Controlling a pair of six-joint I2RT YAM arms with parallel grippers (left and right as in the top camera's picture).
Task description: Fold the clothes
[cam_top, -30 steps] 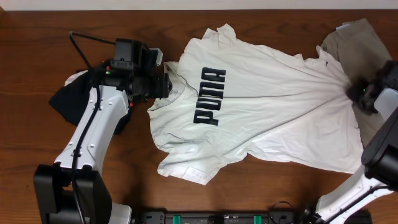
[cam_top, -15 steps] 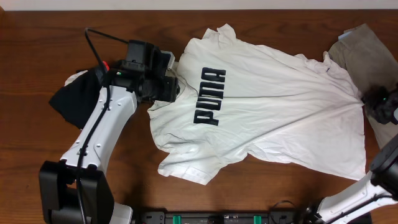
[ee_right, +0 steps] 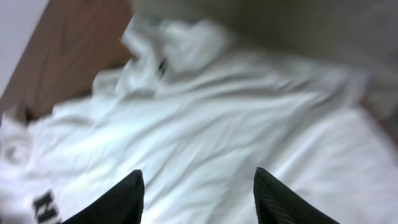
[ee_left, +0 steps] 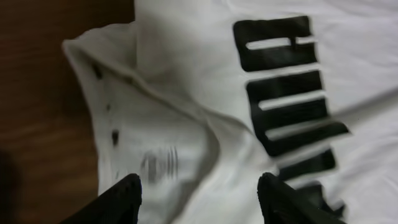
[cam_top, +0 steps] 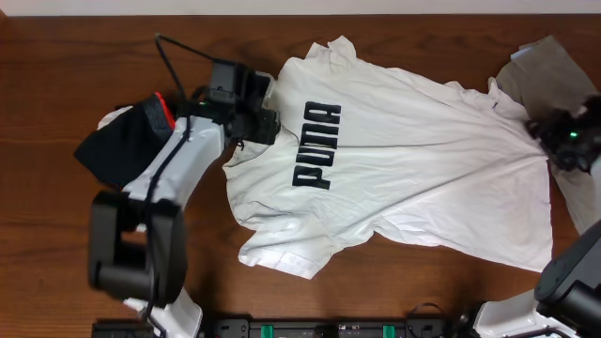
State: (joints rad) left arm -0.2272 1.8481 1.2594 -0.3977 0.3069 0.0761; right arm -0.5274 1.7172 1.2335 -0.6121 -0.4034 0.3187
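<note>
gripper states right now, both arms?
Left gripper: open above the T-shirt collar, holding nothing.
Right gripper: open above the T-shirt, holding nothing.

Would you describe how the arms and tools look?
Left arm and right arm: white links, black joints. A black cable loops above the left wrist; a green light glows on the right. Left tool and right tool have dark fingers.

Overhead looks straight down on the table [cam_top: 56,56]; both wrist views look closely onto the white T-shirt [cam_top: 404,169].
</note>
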